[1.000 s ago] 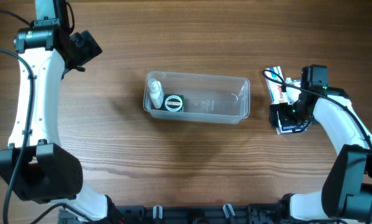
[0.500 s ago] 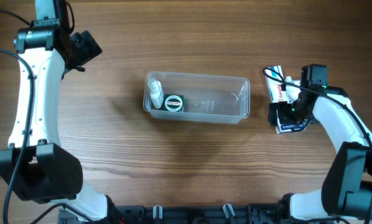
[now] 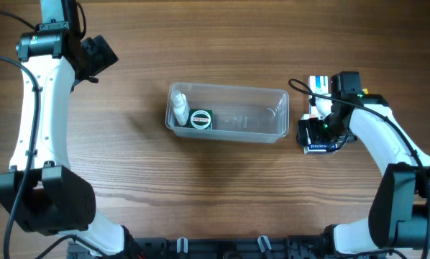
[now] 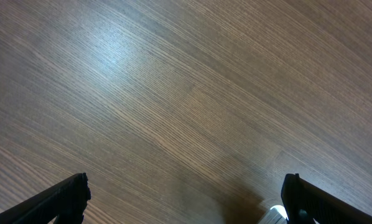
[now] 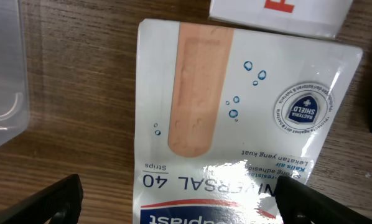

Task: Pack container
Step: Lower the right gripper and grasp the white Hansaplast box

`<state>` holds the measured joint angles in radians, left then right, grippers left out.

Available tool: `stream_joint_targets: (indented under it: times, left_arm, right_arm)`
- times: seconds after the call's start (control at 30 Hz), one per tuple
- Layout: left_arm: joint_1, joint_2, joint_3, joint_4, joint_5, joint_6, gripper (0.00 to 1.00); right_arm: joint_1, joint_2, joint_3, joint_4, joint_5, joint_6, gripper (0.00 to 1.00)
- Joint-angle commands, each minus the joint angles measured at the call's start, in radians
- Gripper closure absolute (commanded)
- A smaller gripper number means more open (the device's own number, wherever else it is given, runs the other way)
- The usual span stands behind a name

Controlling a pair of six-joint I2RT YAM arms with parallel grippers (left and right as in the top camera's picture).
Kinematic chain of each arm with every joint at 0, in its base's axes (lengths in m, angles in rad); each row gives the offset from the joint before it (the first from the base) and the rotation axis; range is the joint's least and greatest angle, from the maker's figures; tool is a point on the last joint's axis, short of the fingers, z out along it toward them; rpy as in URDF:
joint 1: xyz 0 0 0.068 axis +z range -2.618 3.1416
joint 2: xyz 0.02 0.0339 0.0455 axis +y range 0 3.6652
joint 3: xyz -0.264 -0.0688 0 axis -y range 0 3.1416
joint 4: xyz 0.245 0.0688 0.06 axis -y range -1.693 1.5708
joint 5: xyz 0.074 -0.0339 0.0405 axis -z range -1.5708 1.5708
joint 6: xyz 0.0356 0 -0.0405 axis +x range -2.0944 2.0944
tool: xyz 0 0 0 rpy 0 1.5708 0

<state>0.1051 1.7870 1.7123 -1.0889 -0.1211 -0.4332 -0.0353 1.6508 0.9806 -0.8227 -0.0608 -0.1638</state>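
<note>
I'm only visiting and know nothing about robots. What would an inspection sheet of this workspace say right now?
Surface: wooden table, brown grain.
Job's things: clear container holding a white bottle and a small dark box at its left end; plaster pack and white box lie to its right.
Clutter: nothing seen.
Fingers: left fingers open over bare wood; right fingers open above the plaster pack.
Cables: black cable beside the left arm; thin cable near the white box.
Surroundings: dark frame at the near edge.
</note>
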Motion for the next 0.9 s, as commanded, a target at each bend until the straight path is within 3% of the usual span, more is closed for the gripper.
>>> stream_joint_targets:
  times: [0.0, 0.4, 0.87]
  left_arm:
    - [0.005, -0.021, 0.010, 0.000, 0.008, -0.020, 0.00]
    - [0.005, -0.021, 0.010, 0.000, 0.008, -0.020, 0.00]
    - [0.005, -0.021, 0.010, 0.000, 0.008, -0.021, 0.00]
  right_arm:
    - [0.005, 0.032, 0.002, 0.008, 0.041, 0.014, 0.00]
    - [0.004, -0.117, 0.050, -0.034, 0.044, 0.008, 0.00]
    - [-0.018, -0.029, 0.000, 0.080, 0.106, 0.009, 0.00]
